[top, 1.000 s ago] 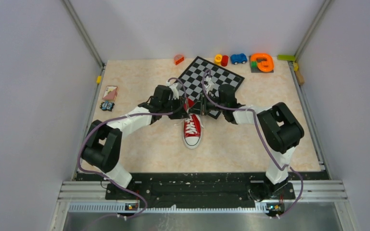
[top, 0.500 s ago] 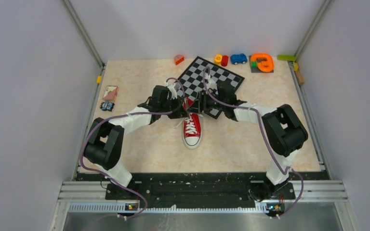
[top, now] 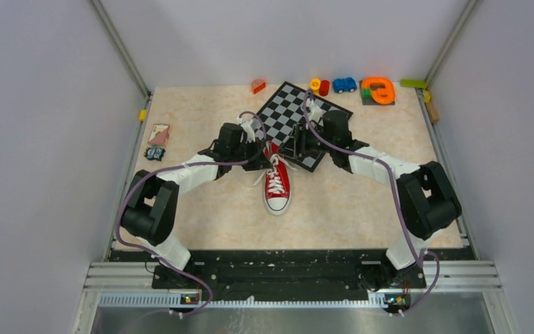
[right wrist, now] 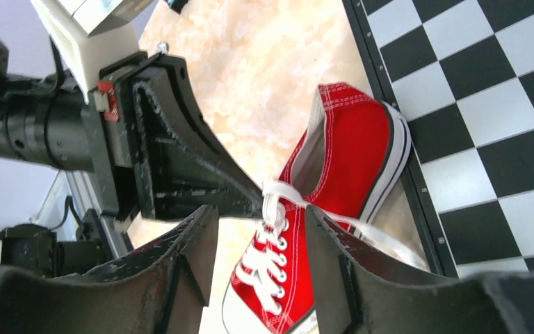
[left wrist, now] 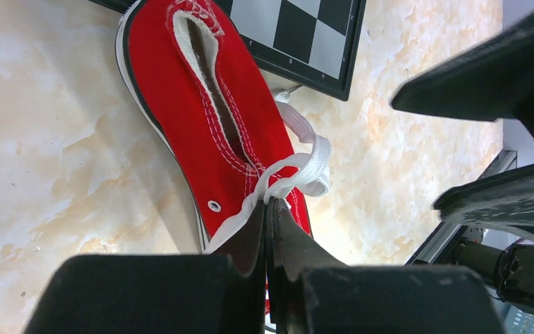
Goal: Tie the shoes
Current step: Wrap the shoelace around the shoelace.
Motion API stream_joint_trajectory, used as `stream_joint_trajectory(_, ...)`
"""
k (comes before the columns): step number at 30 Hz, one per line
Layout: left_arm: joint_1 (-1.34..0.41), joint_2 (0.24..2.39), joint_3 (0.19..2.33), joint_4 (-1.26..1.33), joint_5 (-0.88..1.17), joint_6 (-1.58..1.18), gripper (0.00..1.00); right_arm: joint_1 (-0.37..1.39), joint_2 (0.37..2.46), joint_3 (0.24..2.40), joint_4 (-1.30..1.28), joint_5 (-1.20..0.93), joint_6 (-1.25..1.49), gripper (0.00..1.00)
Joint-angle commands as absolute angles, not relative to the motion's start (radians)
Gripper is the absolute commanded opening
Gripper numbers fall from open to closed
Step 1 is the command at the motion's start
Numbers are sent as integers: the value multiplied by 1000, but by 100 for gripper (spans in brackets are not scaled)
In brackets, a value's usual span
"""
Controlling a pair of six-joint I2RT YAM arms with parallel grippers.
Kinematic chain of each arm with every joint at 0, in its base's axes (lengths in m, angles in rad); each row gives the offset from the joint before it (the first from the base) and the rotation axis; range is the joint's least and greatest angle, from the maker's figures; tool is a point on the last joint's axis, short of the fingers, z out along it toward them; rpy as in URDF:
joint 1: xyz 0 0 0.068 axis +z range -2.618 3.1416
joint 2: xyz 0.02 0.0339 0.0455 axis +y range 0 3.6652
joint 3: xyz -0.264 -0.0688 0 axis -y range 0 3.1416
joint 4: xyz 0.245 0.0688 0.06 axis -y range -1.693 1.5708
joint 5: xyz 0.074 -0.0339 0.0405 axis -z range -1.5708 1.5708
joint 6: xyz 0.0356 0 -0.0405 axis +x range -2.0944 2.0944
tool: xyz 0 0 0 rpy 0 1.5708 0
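The red sneaker (top: 277,185) lies mid-table, toe towards the arms and heel at the chessboard's corner. It also shows in the left wrist view (left wrist: 208,111) and the right wrist view (right wrist: 351,149). My left gripper (top: 263,157) (left wrist: 270,206) is shut on a loop of the white lace (left wrist: 307,164) at the top eyelets, on the shoe's left side. My right gripper (top: 294,147) (right wrist: 260,214) is open and empty, above and to the right of the shoe's opening. The lace (right wrist: 275,197) shows between its jaws but farther off. A loose lace end trails right of the shoe.
A black-and-white chessboard (top: 307,113) lies tilted just behind the shoe, under the right arm. Small toys line the back edge: an orange block (top: 258,85), a blue car (top: 344,84), an orange ring (top: 378,90). A card (top: 158,132) lies at the left.
My right arm has drawn back to the right and farther away, from the shoe's top towards the chessboard. My left gripper stays shut on the lace.
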State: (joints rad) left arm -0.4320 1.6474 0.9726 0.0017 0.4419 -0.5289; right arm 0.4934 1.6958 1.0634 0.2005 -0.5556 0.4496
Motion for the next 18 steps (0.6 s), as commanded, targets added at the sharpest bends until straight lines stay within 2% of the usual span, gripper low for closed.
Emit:
stream_joint_trajectory(1,-425,1653,964,59,460,-528,0,485,1603,1018,229,-545,411,45)
stream_joint_trajectory(5,-421,1646,960,61,467,-528,0,492,1610,960,299,-606,390,33)
stream_joint_trajectory(10,-415,1639,958,58,484,-528,0,537,1659,965,309,-606,332,33)
stream_joint_trajectory(18,-407,1638,952,66,506,-533,0,571,1730,988,315,-599,297,27)
